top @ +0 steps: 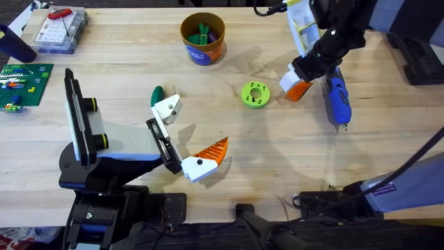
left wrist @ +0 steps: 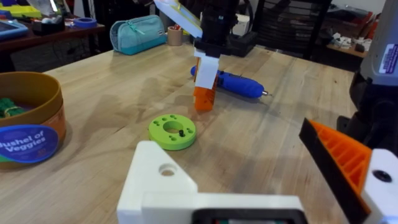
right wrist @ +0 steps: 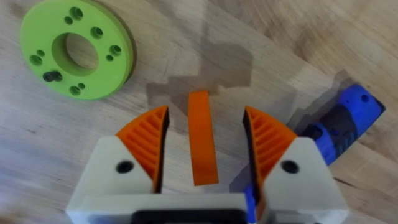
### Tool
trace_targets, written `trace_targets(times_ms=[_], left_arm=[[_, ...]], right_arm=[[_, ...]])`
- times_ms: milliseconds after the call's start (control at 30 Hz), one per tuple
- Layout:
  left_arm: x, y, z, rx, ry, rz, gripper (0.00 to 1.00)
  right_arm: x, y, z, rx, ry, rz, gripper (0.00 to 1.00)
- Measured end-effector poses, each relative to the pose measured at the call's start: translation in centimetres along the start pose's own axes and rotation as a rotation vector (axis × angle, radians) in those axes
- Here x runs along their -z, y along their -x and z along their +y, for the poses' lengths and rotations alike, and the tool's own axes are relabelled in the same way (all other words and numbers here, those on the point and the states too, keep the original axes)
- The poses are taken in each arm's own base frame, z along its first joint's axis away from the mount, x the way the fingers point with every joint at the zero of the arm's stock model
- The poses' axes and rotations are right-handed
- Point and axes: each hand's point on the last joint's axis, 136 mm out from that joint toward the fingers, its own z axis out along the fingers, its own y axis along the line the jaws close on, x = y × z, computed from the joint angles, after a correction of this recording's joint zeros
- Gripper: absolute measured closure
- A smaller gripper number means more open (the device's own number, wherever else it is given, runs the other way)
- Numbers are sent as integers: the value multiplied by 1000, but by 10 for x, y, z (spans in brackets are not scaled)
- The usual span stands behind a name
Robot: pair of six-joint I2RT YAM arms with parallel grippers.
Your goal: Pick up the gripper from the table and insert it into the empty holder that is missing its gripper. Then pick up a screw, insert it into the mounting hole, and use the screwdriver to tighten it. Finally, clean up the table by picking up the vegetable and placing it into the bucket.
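The loose orange ribbed finger [right wrist: 202, 138] stands on end on the light wooden worktop [top: 277, 153], between the two spread orange pads of the right end effector [right wrist: 205, 146] — touching neither. Just beside it lies the blue pen-shaped screwdriver [top: 338, 99], flat on its side. The white angular holder [top: 167, 108] has bare dark holes. The orange-brown bucket [top: 202, 39] stands upright at the far side — green pieces inside.

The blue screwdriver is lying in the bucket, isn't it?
Not quite. The screwdriver is lying on the table, beside the right gripper, not in the bucket. The overhead view shows this.
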Motion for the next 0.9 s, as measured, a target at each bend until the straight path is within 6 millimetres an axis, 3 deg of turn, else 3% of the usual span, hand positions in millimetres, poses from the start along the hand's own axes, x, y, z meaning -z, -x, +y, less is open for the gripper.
trace_targets(times_ms=[233,633,767,900], left_arm=[[0,2,0,8,6,2,11],[0,2,0,8,6,3,11],[0,2,0,8,6,3,11],[0,2,0,8,6,2,11]], right_arm=[[0,1,0,2,-1,-3,338],[2,-25,7,23,31,100,338],[11,-33,10,29,37,119,338],[24,-30,9,36,23,75,338]])
